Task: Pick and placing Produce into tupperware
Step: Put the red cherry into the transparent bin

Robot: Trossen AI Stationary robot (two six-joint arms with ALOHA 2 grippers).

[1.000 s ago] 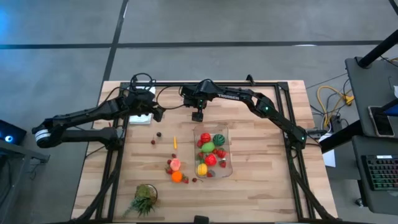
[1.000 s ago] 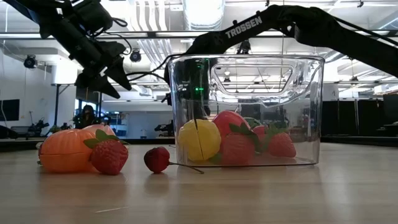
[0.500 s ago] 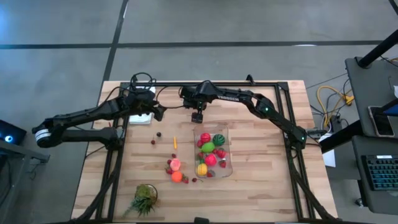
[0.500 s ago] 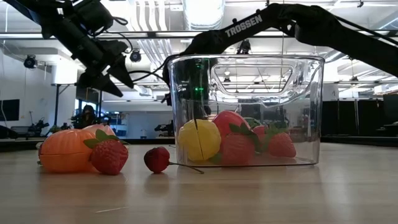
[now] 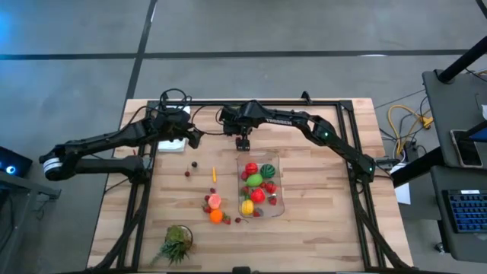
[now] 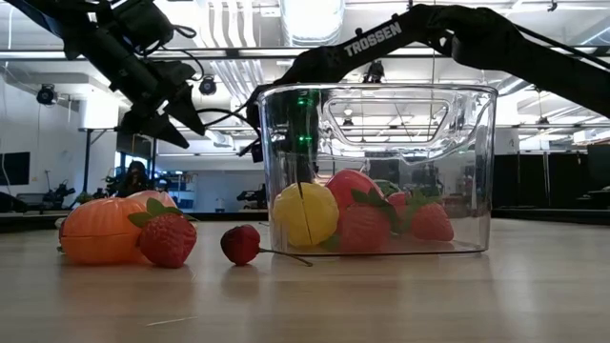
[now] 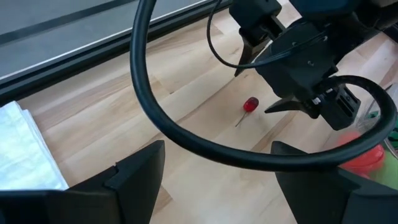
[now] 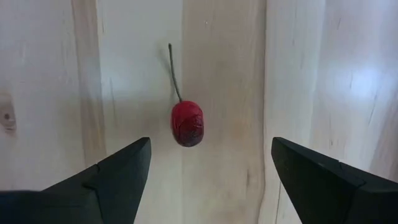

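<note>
The clear tupperware [image 5: 261, 187] stands right of the table's middle and holds several toy produce pieces [image 6: 353, 214]. More produce lies loose on its left: an orange piece [image 6: 100, 231], a strawberry [image 6: 168, 238], a cherry [image 6: 240, 244], a small carrot [image 5: 214, 174]. My right gripper [image 8: 211, 149] hangs open, pointing down above a red cherry [image 8: 187, 123] that lies on the wood beyond the tupperware's far end. The cherry sits between the fingers' lines, untouched. My left gripper [image 7: 214, 186] waits open left of the right one, above the table, facing that cherry [image 7: 250, 104].
A flat white sheet [image 5: 173, 141] lies by my left gripper. A leafy green tuft [image 5: 176, 243] sits near the front edge. Black frame rails [image 5: 144, 190] run along the table's sides and back. A cable [image 7: 161, 118] loops across the left wrist view.
My right gripper has rolled a little about the line it points along while staying over the cherry. Its fingers have kept the same gap.
</note>
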